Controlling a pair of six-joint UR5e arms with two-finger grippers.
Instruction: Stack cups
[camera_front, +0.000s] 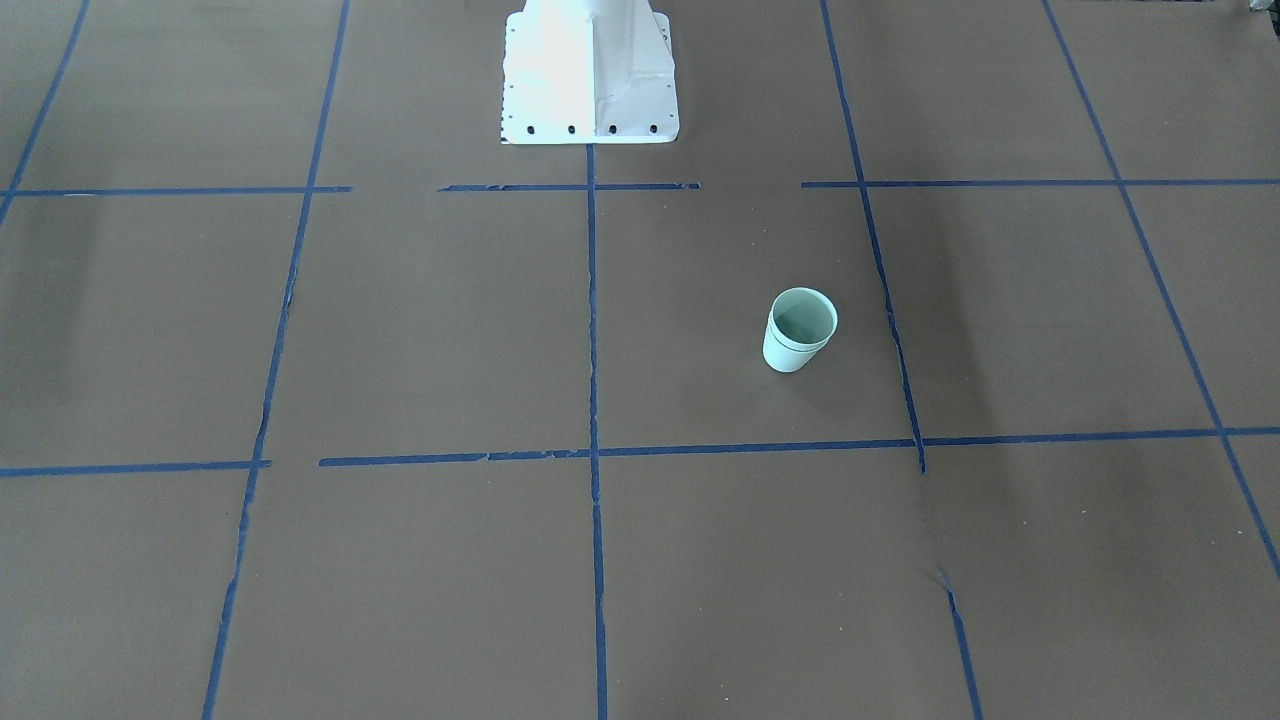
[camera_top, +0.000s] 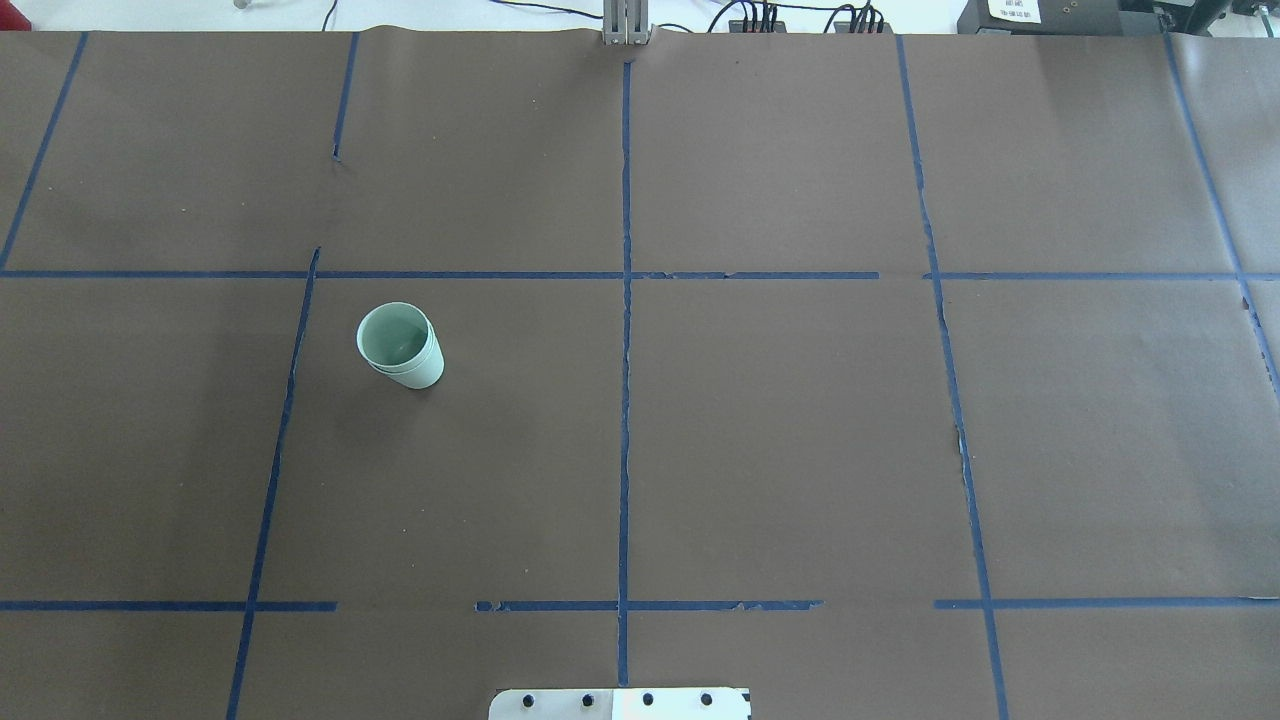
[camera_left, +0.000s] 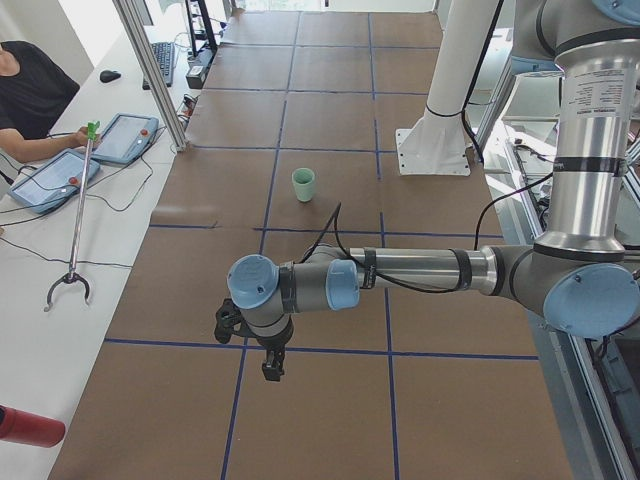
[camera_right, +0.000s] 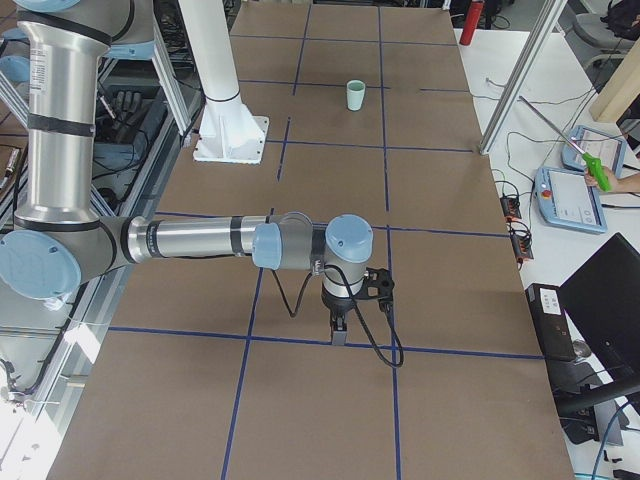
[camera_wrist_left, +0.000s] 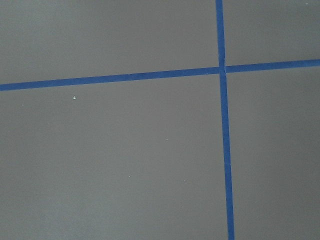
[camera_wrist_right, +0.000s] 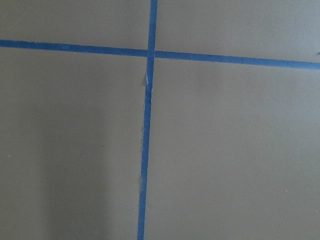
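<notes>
The two pale mint-green cups (camera_front: 800, 330) stand upright as one, one nested inside the other, with a double rim showing. They also show in the overhead view (camera_top: 400, 346), left of the centre tape line, and small in both side views (camera_left: 303, 184) (camera_right: 355, 95). My left gripper (camera_left: 268, 372) hangs over the table's left end, far from the cups; I cannot tell whether it is open or shut. My right gripper (camera_right: 338, 335) hangs over the table's right end, also far away; I cannot tell its state. Both wrist views show only brown paper and blue tape.
Brown paper with a blue tape grid (camera_top: 625, 400) covers the table. The robot's white base (camera_front: 590, 75) stands at the near edge. An operator (camera_left: 30, 95) with tablets (camera_left: 50, 178) and a grabber tool (camera_left: 75, 230) is at the far side.
</notes>
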